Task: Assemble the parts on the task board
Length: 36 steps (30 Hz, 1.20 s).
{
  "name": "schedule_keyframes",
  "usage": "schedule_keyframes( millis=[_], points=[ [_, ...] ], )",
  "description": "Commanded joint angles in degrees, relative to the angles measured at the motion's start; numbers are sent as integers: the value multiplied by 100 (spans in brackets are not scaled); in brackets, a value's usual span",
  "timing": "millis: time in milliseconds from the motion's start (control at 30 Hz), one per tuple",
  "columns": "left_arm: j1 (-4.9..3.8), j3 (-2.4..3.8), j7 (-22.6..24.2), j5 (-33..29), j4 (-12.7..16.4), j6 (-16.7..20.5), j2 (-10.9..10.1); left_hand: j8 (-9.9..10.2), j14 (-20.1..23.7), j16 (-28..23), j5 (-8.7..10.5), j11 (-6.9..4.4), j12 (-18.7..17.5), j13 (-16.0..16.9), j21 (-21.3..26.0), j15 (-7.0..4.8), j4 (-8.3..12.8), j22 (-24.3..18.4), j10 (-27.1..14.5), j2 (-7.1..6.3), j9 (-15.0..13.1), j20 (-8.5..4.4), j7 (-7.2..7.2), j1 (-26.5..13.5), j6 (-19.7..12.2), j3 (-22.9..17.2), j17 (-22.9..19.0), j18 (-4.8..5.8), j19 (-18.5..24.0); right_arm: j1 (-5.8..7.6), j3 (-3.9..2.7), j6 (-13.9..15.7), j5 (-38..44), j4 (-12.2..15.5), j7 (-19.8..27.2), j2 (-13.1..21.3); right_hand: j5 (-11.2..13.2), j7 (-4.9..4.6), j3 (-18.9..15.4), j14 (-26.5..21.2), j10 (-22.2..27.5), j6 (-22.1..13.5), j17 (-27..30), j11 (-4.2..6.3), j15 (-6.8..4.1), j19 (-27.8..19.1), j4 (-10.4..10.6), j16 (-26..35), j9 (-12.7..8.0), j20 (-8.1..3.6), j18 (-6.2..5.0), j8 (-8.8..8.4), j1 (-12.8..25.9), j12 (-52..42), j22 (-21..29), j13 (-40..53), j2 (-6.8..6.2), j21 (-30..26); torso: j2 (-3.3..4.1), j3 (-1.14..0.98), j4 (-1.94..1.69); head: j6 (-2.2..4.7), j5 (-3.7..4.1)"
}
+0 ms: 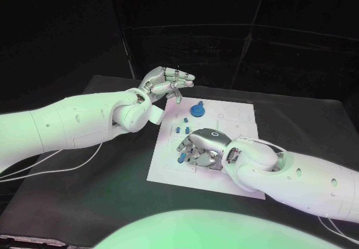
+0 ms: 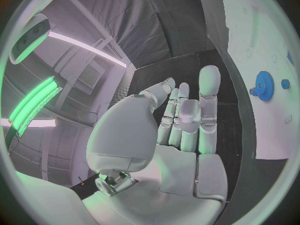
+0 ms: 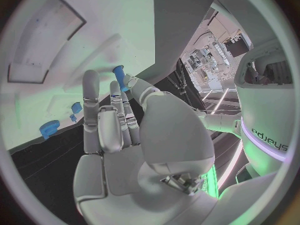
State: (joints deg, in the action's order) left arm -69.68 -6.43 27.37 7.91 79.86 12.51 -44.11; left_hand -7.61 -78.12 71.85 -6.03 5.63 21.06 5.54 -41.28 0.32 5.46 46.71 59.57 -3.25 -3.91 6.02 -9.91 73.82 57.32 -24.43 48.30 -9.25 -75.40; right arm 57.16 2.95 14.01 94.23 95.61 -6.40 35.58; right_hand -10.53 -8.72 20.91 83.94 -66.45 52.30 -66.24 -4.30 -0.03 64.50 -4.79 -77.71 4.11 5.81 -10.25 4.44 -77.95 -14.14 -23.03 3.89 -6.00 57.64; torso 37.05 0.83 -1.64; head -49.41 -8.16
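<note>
Nearest the robot, the right hand (image 1: 203, 148) hangs low over the near half of the task board (image 1: 232, 124), fingers bent down among the small blue parts; one blue peg (image 3: 119, 77) sits right at its fingertips (image 3: 91, 80) in the right wrist view, seemingly pinched against the thumb, though whether it is gripped or only touched I cannot tell. The risk here, as I judge it, is a poor pinch: if the peg is only nudged it could tip, roll across the white plate or slide off onto the black surface (image 1: 90, 171), and the bent fingers could knock the other small parts (image 1: 184, 129) lying just beside them. Farther out, the blue gear (image 1: 197, 110) stands on the board's far half. Beyond its far left corner the left hand (image 1: 166, 83) is raised clear of the board, fingers curled loosely and holding nothing; a careless descent could strike the gear. No writing on the board is legible.
</note>
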Motion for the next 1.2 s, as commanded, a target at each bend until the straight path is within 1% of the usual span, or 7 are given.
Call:
schedule_keyframes(
  millis=[33, 533, 700, 867, 900, 1033, 1200],
  points=[
    [-9, 3, 12, -11, 5, -68, -2, -27, 11, 14, -9, 2, 9, 8, 24, 29, -2, -7, -54, 17, -3, 10, -5, -9, -24, 1, -6, -33, 9, 8, -1, -13, -88, 17, 100, -9, -11, -10, 45, 187, -55, 58, -12, -5, -43, -10, -12, -30, -3, -35, -40, 0, 8, 36, -7, -8, 40, 23, -1, 0, 2, -8, -7],
    [-10, 3, 5, -11, 6, -70, -5, -27, 11, 14, -9, 2, 9, 8, 24, 29, -2, -7, -54, 17, -3, 10, -5, -9, -24, 1, -6, -33, 9, 7, -1, -15, -153, 19, 138, -52, -14, -17, 98, 190, -81, 98, -23, -12, -41, -13, -26, -38, -6, -40, -37, -4, 14, 117, -13, -18, 31, 34, 2, -2, 8, -13, -9],
    [-10, 3, 2, -11, 8, -70, -5, -27, 11, 14, -9, 2, 9, 8, 24, 29, -2, -7, -54, 17, -3, 10, -5, -9, -24, 1, -6, -33, 9, 7, -1, -26, -165, 15, 127, -62, -15, -20, 113, 189, -89, 111, -18, -15, -40, -15, -30, -35, -6, -40, -37, -5, 16, 140, -14, -20, 28, 37, 0, 1, -3, -12, 0],
    [-10, 3, 0, -11, 10, -69, -14, -27, 11, 14, -9, 2, 9, 8, 24, 29, -2, -7, -54, 17, -3, 10, -5, -9, -24, 1, -6, -33, 9, 7, -1, 25, -149, 6, 82, -24, -13, -30, 128, 189, -93, 130, -21, -24, -35, -17, -28, -37, -6, -37, -35, -5, 31, 173, -16, -21, 22, 41, -3, 1, -4, -18, -9],
    [-10, 3, -1, -11, 10, -69, -16, -27, 11, 14, -9, 2, 9, 8, 24, 29, -2, -7, -54, 17, -3, 10, -5, -9, -24, 1, -6, -33, 9, 7, -1, 39, -143, 4, 75, -13, -12, -35, 133, 189, -90, 137, -22, -29, -31, -19, -27, -38, -7, -36, -34, -6, 40, 190, -17, -22, 15, 43, -2, -4, 1, -16, -14],
    [-10, 3, -1, -11, 8, -69, -18, -27, 11, 14, -9, 2, 9, 8, 24, 29, -2, -7, -54, 17, -3, 10, -5, -9, -24, 1, -6, -33, 9, 7, -1, 96, -131, 10, 72, 9, -5, -45, 143, 189, -78, 132, -22, -41, -22, -22, -28, -39, -13, -29, -33, -22, 60, 236, -19, -23, -8, 46, -3, -6, 3, -12, -15],
    [-10, 3, -2, -11, 6, -72, -19, -27, 11, 14, -9, 2, 9, 8, 24, 29, -2, -7, -54, 17, -3, 10, -5, -9, -24, 1, -6, -33, 9, 7, -2, 215, -128, 56, 89, 67, 1, -54, 149, 187, -67, 116, -15, -52, -13, -26, -27, -36, -20, -22, -32, -41, 81, 275, -21, -23, -32, 49, -3, -5, 0, 1, 6]
  ],
)
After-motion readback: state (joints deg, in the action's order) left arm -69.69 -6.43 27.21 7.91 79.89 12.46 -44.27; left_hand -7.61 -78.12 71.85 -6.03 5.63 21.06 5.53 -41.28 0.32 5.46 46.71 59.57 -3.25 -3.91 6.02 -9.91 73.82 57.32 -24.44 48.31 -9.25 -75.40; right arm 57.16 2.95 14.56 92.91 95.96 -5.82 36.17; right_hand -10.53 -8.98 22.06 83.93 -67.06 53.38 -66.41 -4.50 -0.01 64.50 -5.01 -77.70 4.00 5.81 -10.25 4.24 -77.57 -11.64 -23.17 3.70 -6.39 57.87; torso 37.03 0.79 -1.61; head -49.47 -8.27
